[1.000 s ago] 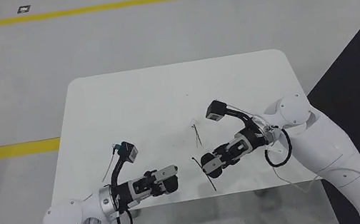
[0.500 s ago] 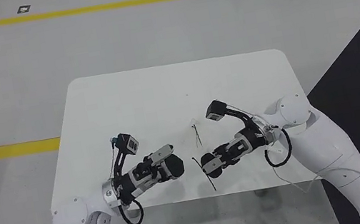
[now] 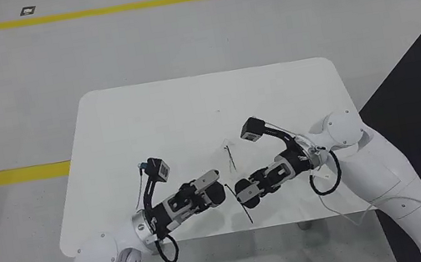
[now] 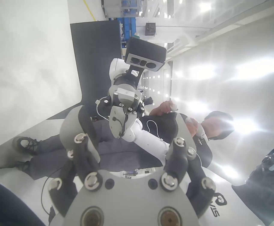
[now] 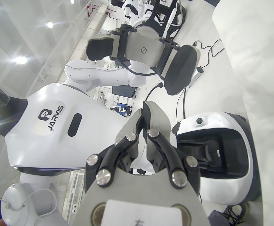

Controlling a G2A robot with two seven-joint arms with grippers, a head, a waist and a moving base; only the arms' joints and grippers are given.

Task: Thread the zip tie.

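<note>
Two robot arms meet low over the near edge of the white counter with rounded corners (image 3: 132, 119), about at the middle of that edge, and their tips are just beside each other. The right tool (image 3: 243, 192) is clenched on the thin black plastic zip tie (image 3: 245, 213). In the right wrist view its two fingers (image 5: 156, 119) are pressed together with no gap between the pads. The zip tie stands out on both sides of this grip. One short end points toward the far side of the counter, and a longer end runs slanted as far as the near edge of the counter. The left tool (image 3: 215, 191) is released, with its two fingers (image 4: 71, 126) spread wide and nothing held between them. It is turned toward the right tool, over the same stretch of the counter's near edge. I cannot tell whether the left tool touches the short end of the zip tie. Two small thin dark strips close together lie flat on the counter near its middle, apart from both tools. Around the counter is the grey floor with yellow lines (image 3: 18, 97).
</note>
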